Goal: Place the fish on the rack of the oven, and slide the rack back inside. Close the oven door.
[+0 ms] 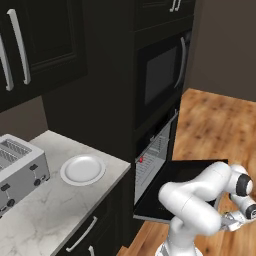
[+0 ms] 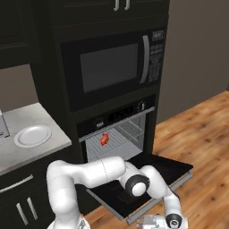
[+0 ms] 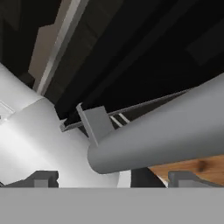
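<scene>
The small red-orange fish (image 2: 104,139) lies on the rack (image 2: 117,137), a flat grid of thin silvery wires, inside the black oven (image 2: 114,134). Its long axis runs roughly front to back, tilted a little; which end leads is too small to tell. The oven door (image 2: 147,176), a flat glossy black panel, hangs down open and level, its smooth round silver handle (image 3: 162,131) lying across the hand view just above the gripper (image 3: 111,179). The gripper's dark fingertips (image 3: 43,178) stand spread wide, holding nothing. A round white plate (image 1: 83,169) sits on the marbled tabletop (image 1: 45,210) beside a boxy metal toaster (image 1: 20,167).
</scene>
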Controlling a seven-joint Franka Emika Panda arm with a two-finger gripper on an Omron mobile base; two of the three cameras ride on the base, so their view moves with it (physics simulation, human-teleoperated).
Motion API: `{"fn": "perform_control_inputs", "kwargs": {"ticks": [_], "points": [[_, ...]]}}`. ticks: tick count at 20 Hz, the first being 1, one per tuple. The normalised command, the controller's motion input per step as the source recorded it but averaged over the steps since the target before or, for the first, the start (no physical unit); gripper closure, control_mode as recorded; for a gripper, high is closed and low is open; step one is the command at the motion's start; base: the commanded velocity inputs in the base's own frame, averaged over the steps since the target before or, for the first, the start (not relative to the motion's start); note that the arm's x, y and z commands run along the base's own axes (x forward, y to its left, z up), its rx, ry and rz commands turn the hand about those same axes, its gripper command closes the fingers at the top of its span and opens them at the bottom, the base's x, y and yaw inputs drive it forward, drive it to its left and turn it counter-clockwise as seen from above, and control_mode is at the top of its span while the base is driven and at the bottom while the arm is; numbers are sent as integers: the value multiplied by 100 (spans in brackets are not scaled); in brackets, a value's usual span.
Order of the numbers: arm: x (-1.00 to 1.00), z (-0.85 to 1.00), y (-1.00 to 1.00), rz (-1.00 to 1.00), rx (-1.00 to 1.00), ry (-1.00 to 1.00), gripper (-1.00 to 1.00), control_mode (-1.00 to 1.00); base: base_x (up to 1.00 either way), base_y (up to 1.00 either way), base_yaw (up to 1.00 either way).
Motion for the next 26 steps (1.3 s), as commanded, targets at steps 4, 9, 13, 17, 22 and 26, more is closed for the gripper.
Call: {"fn": "perform_control_inputs", "kwargs": {"ticks": [4, 9, 13, 17, 22, 26], "points": [[54, 82, -89, -4, 16, -2, -100, -100, 0, 0, 0], [54, 68, -87, 0, 20, 0, -100, -100, 0, 0, 0], [54, 51, -55, 0, 32, 0, -100, -100, 0, 0, 0], [41, 39, -28, 0, 38, 0, -100, -100, 0, 0, 0], [43, -11, -62, 0, 19, -1, -100, -100, 0, 0, 0], [30, -30, -97, -5, 6, -4, -100, -100, 0, 0, 0]]}}
